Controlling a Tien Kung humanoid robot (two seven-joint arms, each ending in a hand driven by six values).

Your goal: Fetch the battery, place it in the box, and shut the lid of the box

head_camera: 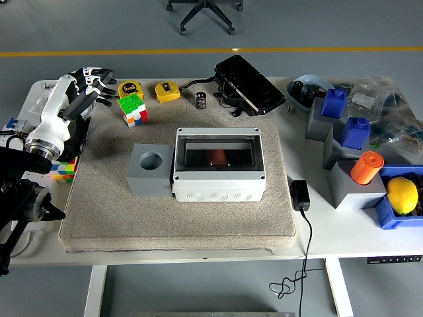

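Grey box (220,164) lid closed w/ battery (215,158) inside; left hand (84,86) fingers spread, empty.

Left arm at nine o'clock: glossy white forearm shell (54,119) with a silver wrist ring, black jointed upper links below it, and a left hand (88,79) of black fingers bearing white segment plates.
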